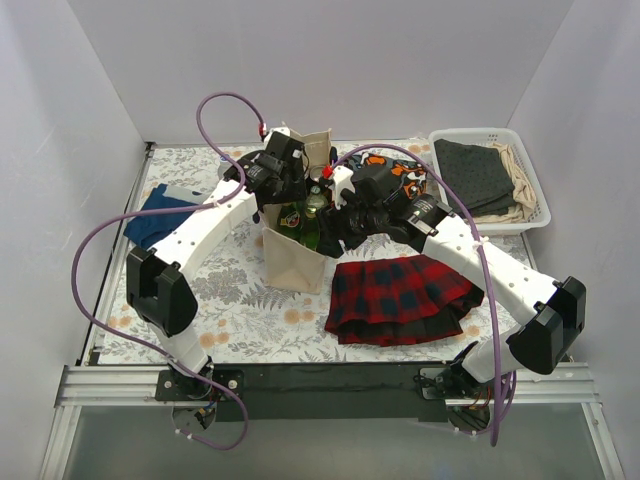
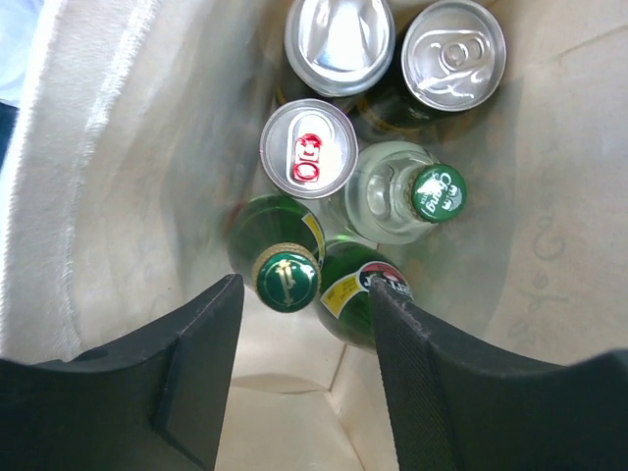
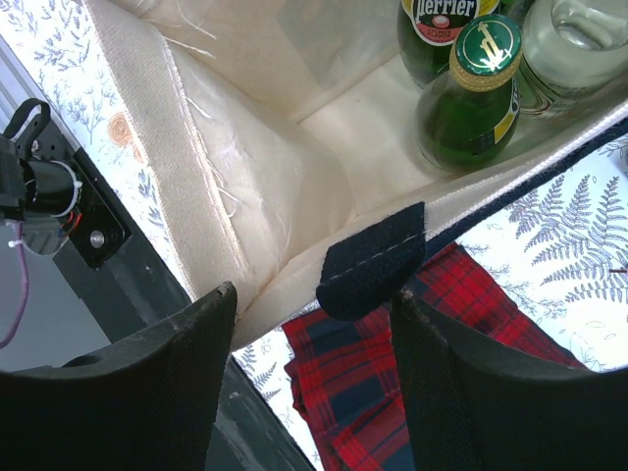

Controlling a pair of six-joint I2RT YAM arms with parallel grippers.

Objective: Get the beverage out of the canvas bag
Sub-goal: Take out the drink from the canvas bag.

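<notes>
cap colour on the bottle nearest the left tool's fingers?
Green cap with a light emblem; clearest in the left wrist view.

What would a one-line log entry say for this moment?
left claw: open above green bottle in canvas bag | right claw: open at its rim

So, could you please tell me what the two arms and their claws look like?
The left arm and right arm have white links with black joint housings. A purple cable loops along each. The left claw and right claw each have two broad, matte black fingers with a fine texture. No markings show on the fingers.
</notes>
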